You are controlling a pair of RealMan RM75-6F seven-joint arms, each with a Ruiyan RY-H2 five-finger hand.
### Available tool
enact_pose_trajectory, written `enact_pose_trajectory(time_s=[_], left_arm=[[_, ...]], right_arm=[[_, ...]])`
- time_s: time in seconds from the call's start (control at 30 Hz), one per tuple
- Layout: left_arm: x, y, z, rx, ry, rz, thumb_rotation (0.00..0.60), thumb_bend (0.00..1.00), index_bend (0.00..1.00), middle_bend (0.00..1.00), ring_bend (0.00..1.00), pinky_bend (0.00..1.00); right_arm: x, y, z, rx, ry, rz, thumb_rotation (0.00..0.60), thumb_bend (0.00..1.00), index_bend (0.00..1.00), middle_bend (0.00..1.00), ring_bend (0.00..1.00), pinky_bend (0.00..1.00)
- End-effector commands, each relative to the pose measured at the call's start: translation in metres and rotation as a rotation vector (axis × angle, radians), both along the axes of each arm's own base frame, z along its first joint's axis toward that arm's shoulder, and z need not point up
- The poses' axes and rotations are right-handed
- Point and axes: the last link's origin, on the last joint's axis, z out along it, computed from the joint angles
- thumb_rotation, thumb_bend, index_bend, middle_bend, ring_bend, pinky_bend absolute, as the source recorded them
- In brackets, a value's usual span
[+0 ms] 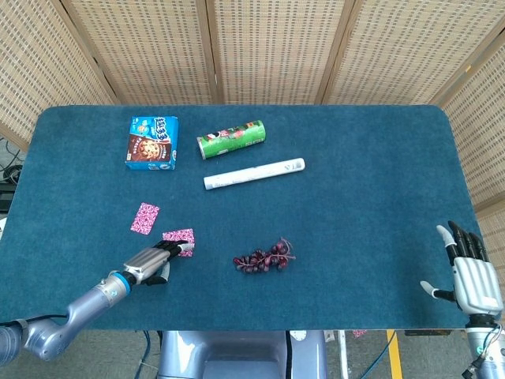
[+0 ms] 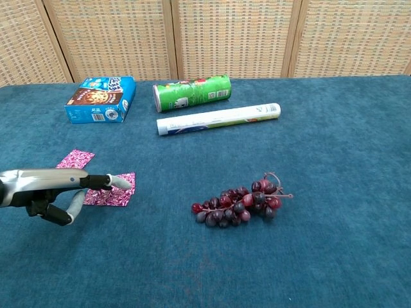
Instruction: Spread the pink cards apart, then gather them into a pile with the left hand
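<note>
Two pink patterned cards lie apart on the blue table. One card [image 1: 144, 218] [image 2: 75, 159] sits further left and back. The other card [image 1: 180, 239] [image 2: 118, 190] lies nearer the grapes. My left hand [image 1: 156, 261] [image 2: 61, 190] reaches in low from the front left, one outstretched finger resting on the near edge of that second card, the other fingers curled under. It grips nothing. My right hand [image 1: 470, 271] stands upright at the table's front right edge, fingers spread and empty; the chest view does not show it.
A bunch of dark red grapes [image 1: 264, 257] [image 2: 239, 201] lies right of the cards. At the back are a blue cookie box [image 1: 151, 142] [image 2: 101, 98], a green can on its side [image 1: 231, 139] [image 2: 192, 92] and a white tube [image 1: 253, 174] [image 2: 218, 118].
</note>
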Motion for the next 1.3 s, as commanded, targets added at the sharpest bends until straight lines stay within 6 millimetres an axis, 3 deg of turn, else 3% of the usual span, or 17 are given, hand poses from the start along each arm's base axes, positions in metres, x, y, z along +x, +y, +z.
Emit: enact_pose_trajectory(time_s=[0.03,0.7,0.97,1.03,1.1,1.17,1.2,1.3], left_arm=[[0.004,0.005,-0.005,-0.003,0.004,0.000,0.600,1.00,0.00,0.00,0.00,0.00],[0.056,0.046,-0.028,0.023,-0.017,-0.009,0.600,1.00,0.00,0.00,0.00,0.00],[0.071,0.046,-0.015,0.105,-0.089,-0.023,0.600,0.98,0.00,0.00,0.00,0.00],[0.066,0.047,0.001,0.172,-0.061,-0.063,0.600,0.81,0.00,0.00,0.00,0.00],[0.058,0.043,0.012,0.214,-0.017,-0.093,0.600,0.44,0.00,0.00,0.00,0.00],[0.052,0.039,0.018,0.233,0.012,-0.096,0.600,0.25,0.02,0.00,0.00,0.00],[0.047,0.036,0.021,0.243,0.029,-0.089,0.600,0.20,0.05,0.00,0.00,0.00],[0.032,0.030,0.025,0.257,0.066,-0.063,0.600,0.20,0.14,0.00,0.00,0.00]], right_arm=[[0.000,0.000,0.000,0.002,-0.003,0.000,0.600,0.13,0.07,0.00,0.00,0.00],[-0.001,0.000,0.001,0.016,-0.005,-0.009,0.600,0.13,0.07,0.00,0.00,0.00],[-0.001,0.000,0.001,0.015,-0.007,-0.011,0.600,0.13,0.07,0.00,0.00,0.00],[-0.001,0.000,0.001,0.015,-0.008,-0.010,0.600,0.13,0.07,0.00,0.00,0.00],[-0.001,0.000,0.001,0.016,-0.008,-0.010,0.600,0.13,0.07,0.00,0.00,0.00],[-0.001,0.000,0.001,0.017,-0.007,-0.009,0.600,0.13,0.07,0.00,0.00,0.00],[-0.001,0.000,0.001,0.017,-0.006,-0.009,0.600,0.13,0.07,0.00,0.00,0.00],[0.000,0.000,0.001,0.017,-0.005,-0.006,0.600,0.13,0.07,0.00,0.00,0.00]])
